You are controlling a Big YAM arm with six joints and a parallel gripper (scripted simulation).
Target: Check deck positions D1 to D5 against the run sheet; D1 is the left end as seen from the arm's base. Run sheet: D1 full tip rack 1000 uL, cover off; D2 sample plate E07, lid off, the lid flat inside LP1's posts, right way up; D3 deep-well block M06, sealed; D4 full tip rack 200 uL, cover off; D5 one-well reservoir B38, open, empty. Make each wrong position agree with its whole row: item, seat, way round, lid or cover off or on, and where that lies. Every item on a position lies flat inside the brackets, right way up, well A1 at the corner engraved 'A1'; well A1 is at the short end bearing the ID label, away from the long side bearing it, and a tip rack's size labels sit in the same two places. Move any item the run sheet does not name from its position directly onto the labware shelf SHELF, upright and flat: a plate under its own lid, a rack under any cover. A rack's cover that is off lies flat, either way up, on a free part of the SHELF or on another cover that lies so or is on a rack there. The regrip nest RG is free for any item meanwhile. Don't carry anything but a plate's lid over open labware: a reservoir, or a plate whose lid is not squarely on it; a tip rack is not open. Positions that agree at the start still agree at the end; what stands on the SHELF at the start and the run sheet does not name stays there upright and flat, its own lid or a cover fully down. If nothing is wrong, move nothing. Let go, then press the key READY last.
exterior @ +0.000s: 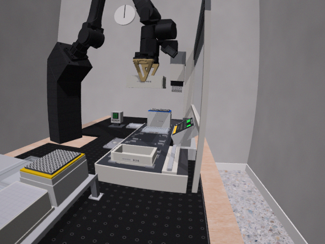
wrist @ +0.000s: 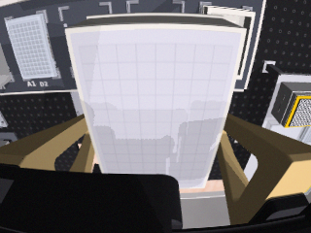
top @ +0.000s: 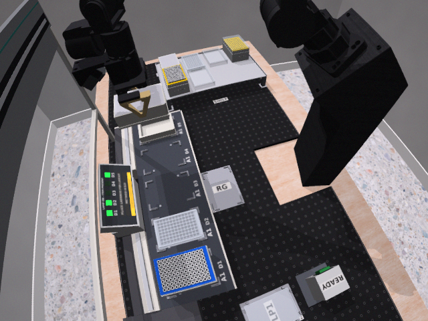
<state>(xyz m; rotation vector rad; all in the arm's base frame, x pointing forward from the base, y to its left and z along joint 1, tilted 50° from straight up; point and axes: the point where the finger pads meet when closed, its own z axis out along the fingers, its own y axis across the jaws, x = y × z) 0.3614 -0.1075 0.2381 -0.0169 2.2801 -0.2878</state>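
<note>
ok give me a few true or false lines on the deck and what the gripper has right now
1. The gripper is shut on a sealed deep-well block, held high above the deck. True.
2. D3 and D4 both hold labware. False: their brackets hold nothing.
3. The blue-framed tip rack sits at D1, cover off. True.
4. The reservoir at D5 has a lid on it. False: it is open, and its inside looks empty.
5. The well plate at D2 lies beside the D1 rack. True.
6. A yellow-framed tip rack stands on RG. False: RG is bare; both yellow-framed racks are on the shelf.
</note>
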